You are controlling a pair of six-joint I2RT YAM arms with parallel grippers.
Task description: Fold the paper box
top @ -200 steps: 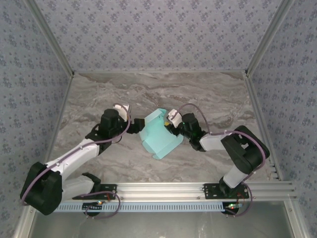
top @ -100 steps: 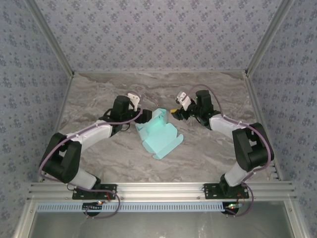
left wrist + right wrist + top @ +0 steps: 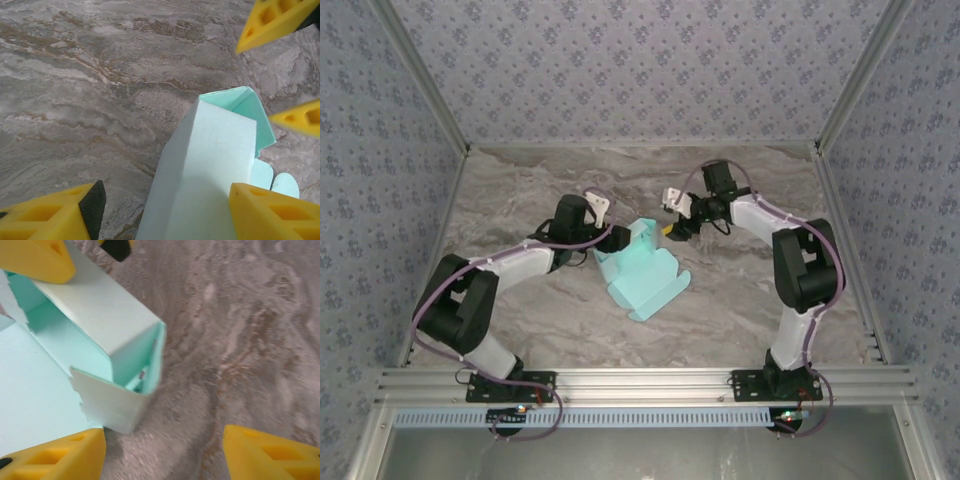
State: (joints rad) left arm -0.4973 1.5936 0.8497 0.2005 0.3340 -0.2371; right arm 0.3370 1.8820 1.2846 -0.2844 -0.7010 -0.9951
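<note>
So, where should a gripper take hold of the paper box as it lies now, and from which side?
Probably the raised wall on the far left edge of the paper box, coming from above: it stands up thin, so one finger fits inside and one outside. The left gripper hangs open there. The near flap lies flat on the table, giving little to pinch.

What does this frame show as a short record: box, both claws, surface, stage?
paper box: mint card, partly folded, raised part open at one end, flaps lying flat on the near side
left claw: open, fingers on either side of the box's raised part; contact unclear
right claw: open, at the box's open corner, holding nothing
table: grey marbled surface
stage: folding not finished
</note>
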